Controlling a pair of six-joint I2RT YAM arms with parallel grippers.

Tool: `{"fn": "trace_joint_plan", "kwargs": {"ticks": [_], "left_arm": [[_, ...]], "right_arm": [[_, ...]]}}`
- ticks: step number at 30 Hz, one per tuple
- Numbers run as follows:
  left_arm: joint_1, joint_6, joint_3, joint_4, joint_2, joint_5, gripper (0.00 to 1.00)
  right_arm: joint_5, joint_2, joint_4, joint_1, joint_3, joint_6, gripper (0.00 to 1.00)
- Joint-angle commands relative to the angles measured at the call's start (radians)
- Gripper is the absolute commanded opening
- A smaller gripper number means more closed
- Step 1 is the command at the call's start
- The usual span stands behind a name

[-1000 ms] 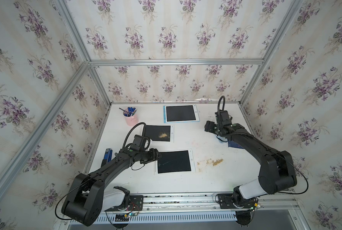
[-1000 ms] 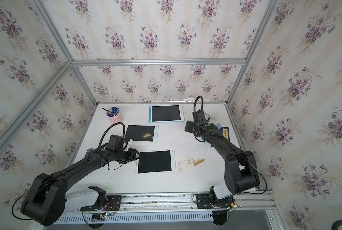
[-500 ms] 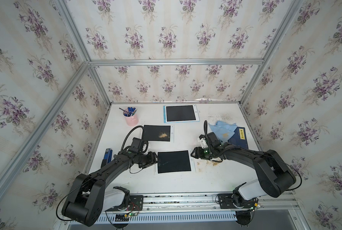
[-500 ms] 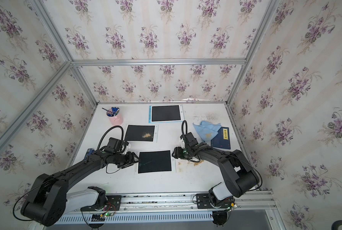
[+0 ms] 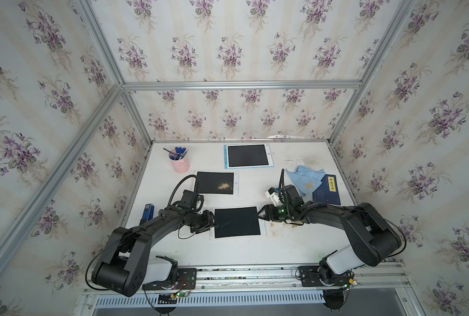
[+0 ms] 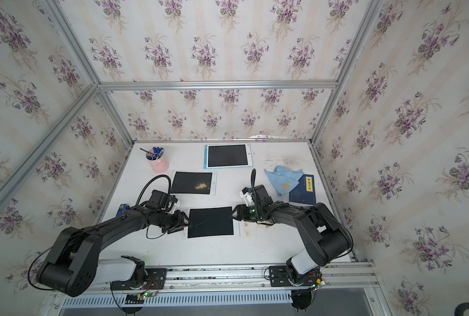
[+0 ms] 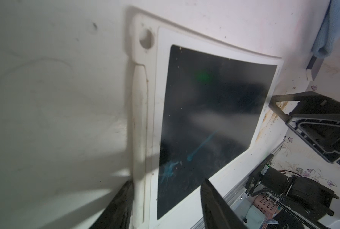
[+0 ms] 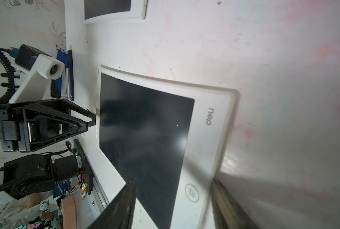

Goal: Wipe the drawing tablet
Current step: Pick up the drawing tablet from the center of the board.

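Drawing tablet (image 5: 237, 222) laid flat between left gripper (image 5: 213, 219) and right gripper (image 5: 258, 215), both jaws held part-open astride its opposite edges (contact unclear); it could be skewed if pushed unevenly, blue cloth (image 5: 306, 177) ungrasped.

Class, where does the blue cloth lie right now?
In both top views the blue cloth lies crumpled on the table's right side, touching the dark blue booklet.
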Motion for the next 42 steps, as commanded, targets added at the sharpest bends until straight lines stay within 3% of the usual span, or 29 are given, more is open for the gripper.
{"fn": "trace_joint_plan", "kwargs": {"ticks": [1,5,13,20,27,32,33,37,42], "left_arm": [[0.011,-0.049,-0.075,0.163,0.003,0.084,0.56],[0.018,-0.098,-0.119,0.25,-0.042,0.13,0.5],[0.041,-0.103,-0.114,0.172,-0.174,0.112,0.5],[0.059,-0.195,-0.168,0.284,-0.304,0.168,0.48],[0.059,-0.193,-0.172,0.296,-0.327,0.195,0.26],[0.059,-0.17,-0.168,0.282,-0.341,0.199,0.01],[0.059,-0.163,-0.162,0.278,-0.344,0.2,0.0],[0.059,-0.082,-0.068,0.188,-0.374,0.21,0.0],[0.032,0.098,0.23,-0.018,-0.41,0.109,0.0]], "right_arm": [[-0.017,0.027,-0.07,0.007,-0.014,0.012,0.62],[0.015,0.031,-0.062,0.007,-0.022,0.015,0.61],[0.052,0.033,-0.039,-0.007,-0.039,0.029,0.61],[0.034,0.039,-0.013,-0.014,-0.046,0.044,0.6],[0.029,0.032,-0.017,-0.015,-0.039,0.041,0.59],[0.028,0.039,-0.01,-0.015,-0.031,0.044,0.58],[0.029,0.034,-0.012,-0.016,-0.026,0.045,0.56],[0.081,-0.066,-0.105,-0.081,0.035,0.024,0.55],[0.392,-0.183,-0.365,-0.243,0.262,-0.025,0.69]]}}
